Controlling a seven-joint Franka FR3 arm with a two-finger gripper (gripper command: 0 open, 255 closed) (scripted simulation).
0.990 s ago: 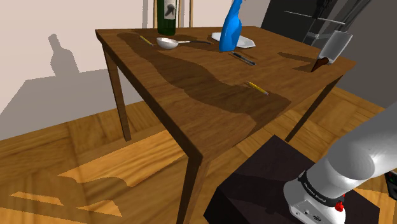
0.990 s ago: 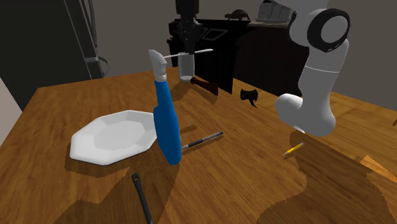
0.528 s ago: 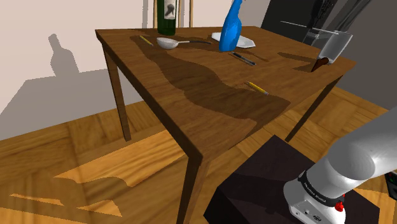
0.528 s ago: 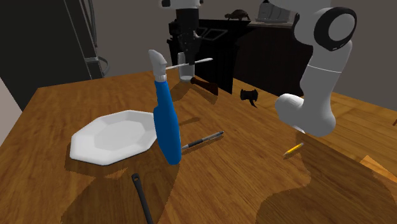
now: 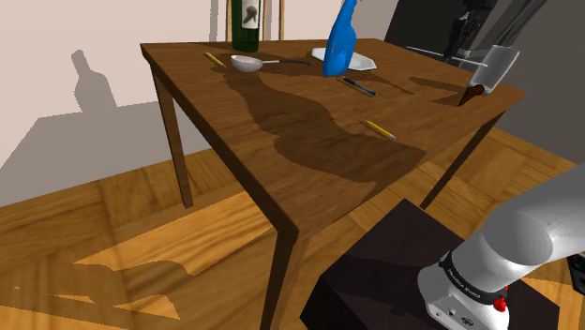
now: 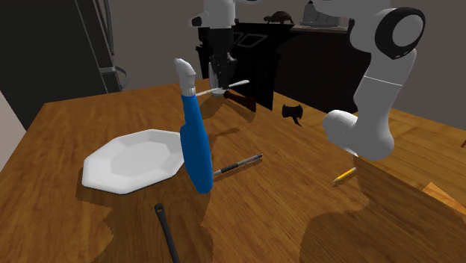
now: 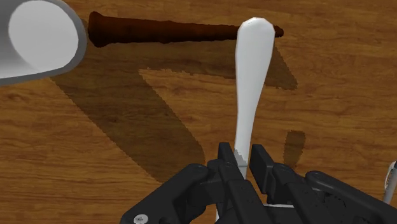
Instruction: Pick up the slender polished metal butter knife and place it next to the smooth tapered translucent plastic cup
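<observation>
At the far corner of the counter (image 5: 281, 141) in the shoulder view, a grey tapered cup (image 5: 494, 67) stands with a brown handle (image 5: 469, 94) lying just beside its base. A blue spray bottle (image 5: 339, 42), a white plate (image 5: 364, 62), a dark bottle (image 5: 246, 23), a pale spoon (image 5: 248, 64), a pen (image 5: 359, 86) and a pencil (image 5: 379, 129) are spread over the rest of the wood, and the arm (image 5: 525, 234) rises from the stand (image 5: 375, 272) at the lower right. In the second exterior view, the gripper (image 6: 219, 84) hangs behind the spray bottle's nozzle, its jaws clenched on a thin butter knife (image 6: 233, 85) (drawn plain white, not shiny). The knife lies nearly level and juts out to either side, apparently clear of the wood. I cannot make out the cup behind the gripper here. The plate and pen lie nearer the camera, on either side of the spray bottle's base. In the wrist view, the jaws pinch the knife near its middle, and its long pale body runs straight out from them. Its rounded tip overlaps one end of the brown handle. The cup's open mouth sits off past the handle's other end, well apart from the knife, and shadows fall across the wood between them.
</observation>
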